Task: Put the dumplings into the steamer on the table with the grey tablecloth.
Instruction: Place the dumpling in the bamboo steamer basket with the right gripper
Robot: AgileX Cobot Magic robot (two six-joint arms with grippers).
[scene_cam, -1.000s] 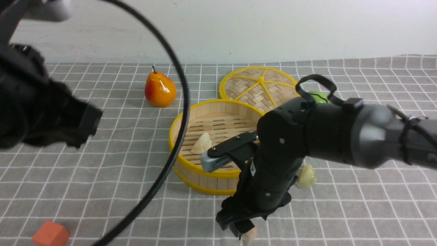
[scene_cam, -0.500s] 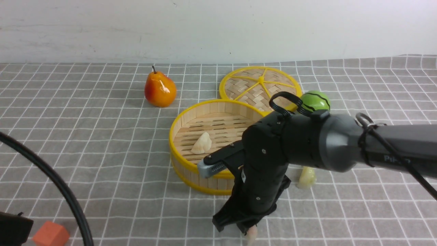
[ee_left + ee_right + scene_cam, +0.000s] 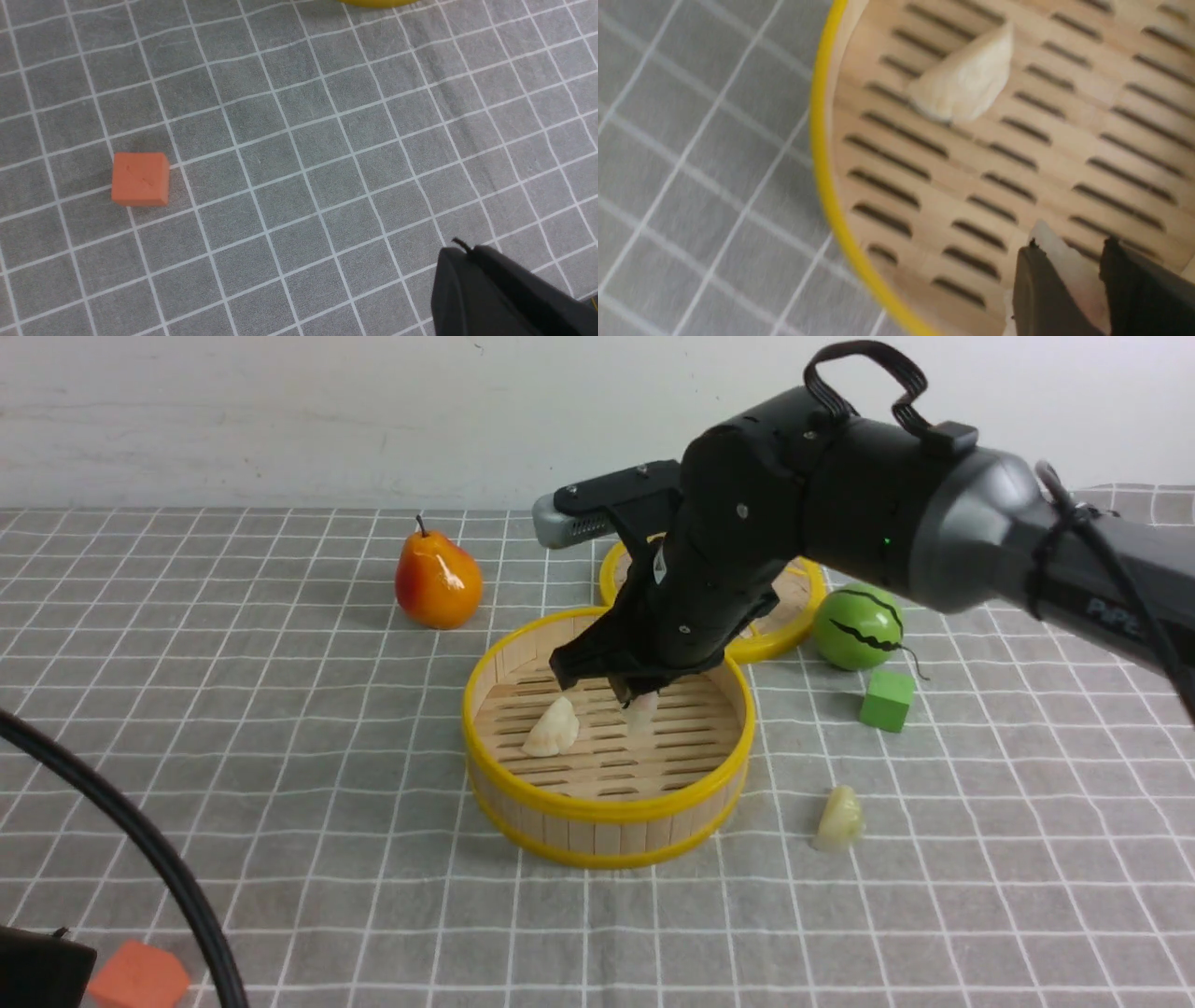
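The steamer (image 3: 597, 810) stands mid-table on the grey tablecloth (image 3: 280, 756). A cream-white dumpling (image 3: 552, 728) lies on its slat floor, also seen in the right wrist view (image 3: 966, 84). My right gripper (image 3: 627, 695) hangs over the steamer's inside, shut on a pale pink dumpling (image 3: 642, 714) that shows between the dark fingers (image 3: 1073, 270). A yellow-green dumpling (image 3: 838, 819) lies on the cloth to the right of the steamer. My left gripper (image 3: 464, 248) is shut and empty, high over bare cloth at the near left.
An orange block (image 3: 138, 975) sits at the near left corner (image 3: 140, 178). A pear (image 3: 437, 579) stands behind the steamer on the left. The woven lid (image 3: 789, 616), a green ball (image 3: 857, 625) and a green cube (image 3: 887, 700) are back right. A black cable (image 3: 140, 849) curves over the left.
My right gripper closed on the pink dumpling near the front edge, then rose and carried it back over the steamer. The left arm drew back out of the front view's upper left.
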